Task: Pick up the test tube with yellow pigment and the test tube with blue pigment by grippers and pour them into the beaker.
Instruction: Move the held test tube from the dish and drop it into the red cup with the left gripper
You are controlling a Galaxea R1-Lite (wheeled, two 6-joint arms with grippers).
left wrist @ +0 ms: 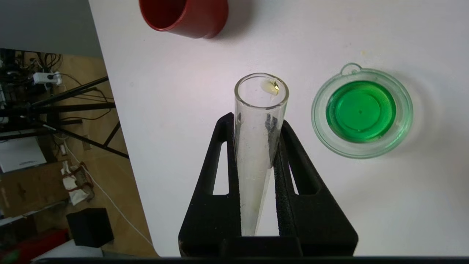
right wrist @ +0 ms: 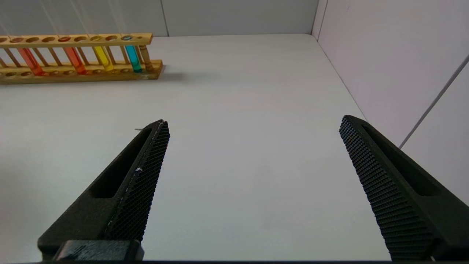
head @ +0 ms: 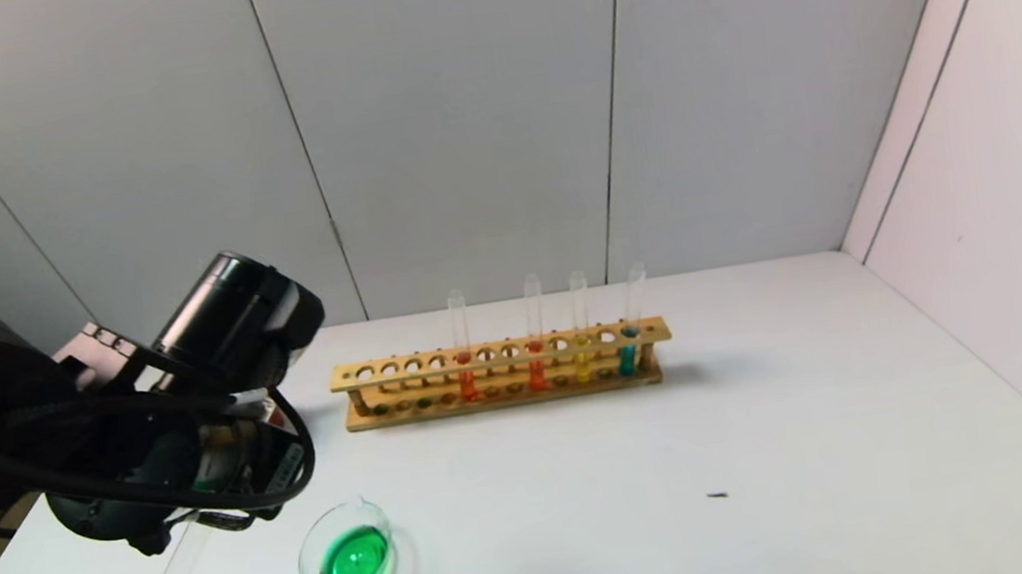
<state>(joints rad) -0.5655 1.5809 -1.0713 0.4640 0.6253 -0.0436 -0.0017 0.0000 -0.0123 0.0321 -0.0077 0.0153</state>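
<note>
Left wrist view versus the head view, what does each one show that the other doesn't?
Only the left wrist view shows the dark red cup and the yellowish drop at the mouth of the emptied test tube in the left gripper. Only the head view shows the wooden rack with four tubes standing in it. Both show the beaker of green liquid and the white table.

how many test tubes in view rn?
5. Four stand in the wooden rack: two orange tubes, a yellow one and a blue-green one. One emptied tube is clamped in the left pincer, beside the beaker.
</note>
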